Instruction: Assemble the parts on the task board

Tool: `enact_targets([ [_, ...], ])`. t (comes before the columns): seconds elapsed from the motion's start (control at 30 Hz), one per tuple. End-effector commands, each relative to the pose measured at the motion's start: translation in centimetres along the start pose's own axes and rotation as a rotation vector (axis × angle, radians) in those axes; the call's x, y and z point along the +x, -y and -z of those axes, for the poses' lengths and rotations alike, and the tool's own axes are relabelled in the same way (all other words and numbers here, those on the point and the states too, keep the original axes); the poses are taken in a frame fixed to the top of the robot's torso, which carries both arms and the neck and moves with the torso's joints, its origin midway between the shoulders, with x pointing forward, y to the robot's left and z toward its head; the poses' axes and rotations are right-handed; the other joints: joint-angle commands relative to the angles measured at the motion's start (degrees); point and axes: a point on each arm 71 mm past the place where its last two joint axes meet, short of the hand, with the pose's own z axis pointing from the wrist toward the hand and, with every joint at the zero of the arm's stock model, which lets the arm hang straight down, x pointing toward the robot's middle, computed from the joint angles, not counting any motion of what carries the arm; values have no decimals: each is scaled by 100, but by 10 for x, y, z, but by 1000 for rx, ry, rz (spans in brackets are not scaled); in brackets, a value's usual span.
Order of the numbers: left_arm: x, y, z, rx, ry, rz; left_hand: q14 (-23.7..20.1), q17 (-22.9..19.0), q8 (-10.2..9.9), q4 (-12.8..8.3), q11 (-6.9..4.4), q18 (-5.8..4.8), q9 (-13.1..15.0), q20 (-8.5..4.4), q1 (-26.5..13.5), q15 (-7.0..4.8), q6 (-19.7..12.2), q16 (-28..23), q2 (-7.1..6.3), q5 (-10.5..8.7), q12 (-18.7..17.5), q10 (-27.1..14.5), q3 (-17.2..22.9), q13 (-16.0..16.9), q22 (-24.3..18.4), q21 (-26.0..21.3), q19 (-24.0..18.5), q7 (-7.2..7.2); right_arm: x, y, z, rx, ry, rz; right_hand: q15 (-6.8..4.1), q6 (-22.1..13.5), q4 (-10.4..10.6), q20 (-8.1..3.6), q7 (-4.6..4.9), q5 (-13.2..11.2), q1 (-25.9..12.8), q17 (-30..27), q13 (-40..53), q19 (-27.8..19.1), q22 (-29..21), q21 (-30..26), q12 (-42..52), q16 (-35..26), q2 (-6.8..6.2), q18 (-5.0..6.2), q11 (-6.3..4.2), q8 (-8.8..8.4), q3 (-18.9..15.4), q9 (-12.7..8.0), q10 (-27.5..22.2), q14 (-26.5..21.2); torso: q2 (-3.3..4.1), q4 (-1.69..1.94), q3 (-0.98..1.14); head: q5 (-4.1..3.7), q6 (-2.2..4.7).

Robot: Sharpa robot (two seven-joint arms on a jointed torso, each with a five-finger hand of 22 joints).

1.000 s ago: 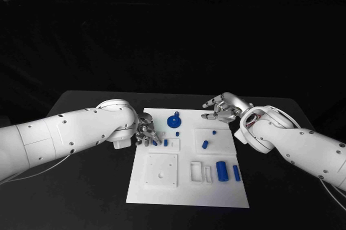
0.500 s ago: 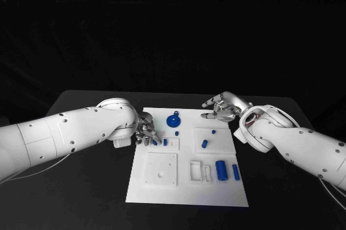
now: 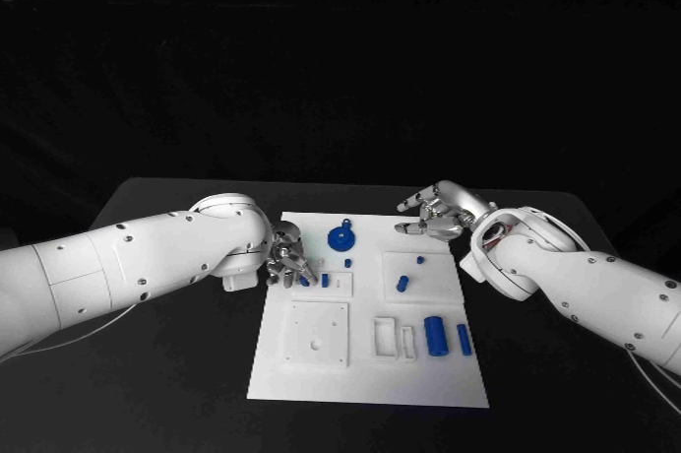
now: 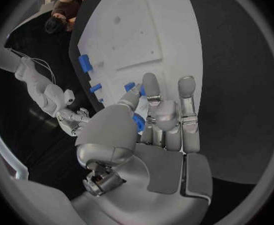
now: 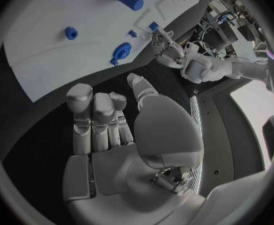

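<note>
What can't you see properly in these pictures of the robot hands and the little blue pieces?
- Small blue piece under the left robot hand: left wrist view, thumb and fingers hide most of it, so whether it is held is unclear.
- Left edge of the white task board: head view, the left robot hand covers it.

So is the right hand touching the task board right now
Apart. The right wrist view shows the right hand empty, fingers curled, with a strip of black table between its fingertips and the edge of the task board.
</note>
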Motion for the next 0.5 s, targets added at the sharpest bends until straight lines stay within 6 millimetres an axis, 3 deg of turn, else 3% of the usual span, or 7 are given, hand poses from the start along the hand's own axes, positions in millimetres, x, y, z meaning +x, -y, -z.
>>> enact_targets([
  [0.03,20,-12,-7,-72,-73,-56,25,8,-34,-51,-29,30,4,21,157,9,144,-11,120,59,-8,261,29,8,108,25,5,-198,1,-1,0,-9,-11,2,2,13,4,0,10,32,-62,-6,4,25,562,-21,-16,-24,13,20,-5,-18,-4,-3,-37,-9,4,-1,0,4,6],
  [0.5,18,-18,-7,-87,-67,-57,38,29,-25,-60,-32,31,11,19,141,6,156,-6,118,86,1,261,36,7,108,29,11,-203,1,-1,0,-9,-11,2,2,13,4,0,10,32,-62,-6,4,25,562,-21,-16,-24,13,20,-5,-18,-4,-3,-37,-9,1,1,-2,0,3],
])
